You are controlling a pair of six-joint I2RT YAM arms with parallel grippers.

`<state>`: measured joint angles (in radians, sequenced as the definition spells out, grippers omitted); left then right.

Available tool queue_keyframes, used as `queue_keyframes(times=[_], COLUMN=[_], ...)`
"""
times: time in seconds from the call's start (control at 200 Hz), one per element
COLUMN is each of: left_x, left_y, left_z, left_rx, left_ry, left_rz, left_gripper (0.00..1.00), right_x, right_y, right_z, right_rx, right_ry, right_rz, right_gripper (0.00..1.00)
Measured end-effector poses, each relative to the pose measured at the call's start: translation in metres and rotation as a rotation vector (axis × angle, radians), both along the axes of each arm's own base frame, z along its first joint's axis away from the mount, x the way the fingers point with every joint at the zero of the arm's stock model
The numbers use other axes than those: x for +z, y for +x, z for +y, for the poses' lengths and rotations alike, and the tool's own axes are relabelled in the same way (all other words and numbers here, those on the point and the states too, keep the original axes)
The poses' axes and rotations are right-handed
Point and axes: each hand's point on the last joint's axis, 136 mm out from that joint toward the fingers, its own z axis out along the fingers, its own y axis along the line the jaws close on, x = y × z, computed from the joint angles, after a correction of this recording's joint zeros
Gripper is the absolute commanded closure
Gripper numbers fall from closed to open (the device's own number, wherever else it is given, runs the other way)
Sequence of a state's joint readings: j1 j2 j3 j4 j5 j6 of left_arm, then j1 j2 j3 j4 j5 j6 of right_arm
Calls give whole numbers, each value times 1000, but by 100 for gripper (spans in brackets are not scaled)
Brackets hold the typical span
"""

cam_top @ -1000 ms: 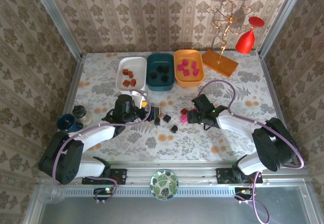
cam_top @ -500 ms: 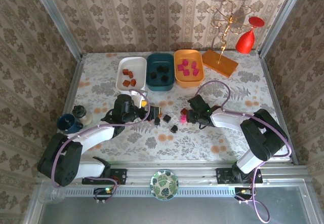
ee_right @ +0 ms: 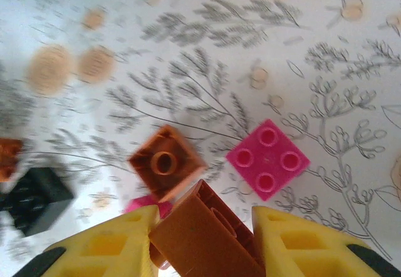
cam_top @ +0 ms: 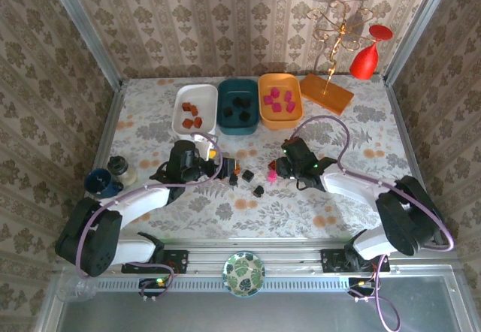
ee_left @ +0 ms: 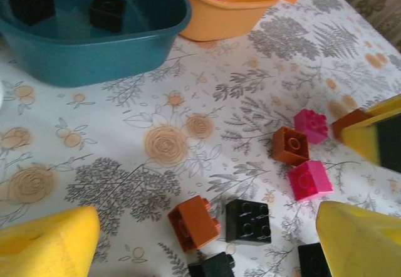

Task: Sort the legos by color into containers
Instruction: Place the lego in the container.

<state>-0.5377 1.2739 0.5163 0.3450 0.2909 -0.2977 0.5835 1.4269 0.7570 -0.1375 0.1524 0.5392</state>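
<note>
Three containers stand at the back: a white tub with brown legos, a teal tub with black ones, and an orange tub with pink ones. My right gripper is shut on a brown-orange brick, tilted between the yellow fingers, just above the table. Under it lie a brown brick and a pink brick. My left gripper hangs open over a brown brick and a black brick; more black, pink and brown legos lie nearby.
An orange board with a gold wire stand and a red goblet occupy the back right. A dark blue cup and a small jar stand at the left. A patterned dish sits on the front rail.
My right gripper has shut on the brown-orange brick and shifted slightly among the loose legos. The left arm has stayed where it was, still open.
</note>
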Motion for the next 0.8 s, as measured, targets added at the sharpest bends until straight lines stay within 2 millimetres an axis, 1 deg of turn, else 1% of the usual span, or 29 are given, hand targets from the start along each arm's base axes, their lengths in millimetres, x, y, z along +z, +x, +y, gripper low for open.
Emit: queue_keyframes(times=[0.095,0.17,0.27,0.33,0.445,0.535,0.62,0.72,0.8], left_x=[2,5,6,6,5,2,-1,1,4], left_y=[5,9,16,21,29,33,36,37,35], left_z=[14,28,48,60,78,91,108,127,139], left_rx=[61,117,197,244,320,370,435,507,551], left_ry=[1,-5,-21,-30,-37,-38,-34,-41,-42], left_rz=[-3,-7,-3,2,14,31,51,47,33], left_gripper=[9,9,9,9,9,9,9,9,9], right_x=[19,36,57,65,68,64,60,60,61], right_y=[8,21,43,58,76,87,100,122,140], right_z=[11,22,48,70,117,150,181,210,227], right_rx=[20,35,69,104,181,235,277,301,308], right_ry=[39,66,129,169,223,262,305,351,375], right_rz=[-34,-65,-104,-123,-133,-131,-130,-150,-173], right_gripper=[62,62,63,63,63,63,63,63,63])
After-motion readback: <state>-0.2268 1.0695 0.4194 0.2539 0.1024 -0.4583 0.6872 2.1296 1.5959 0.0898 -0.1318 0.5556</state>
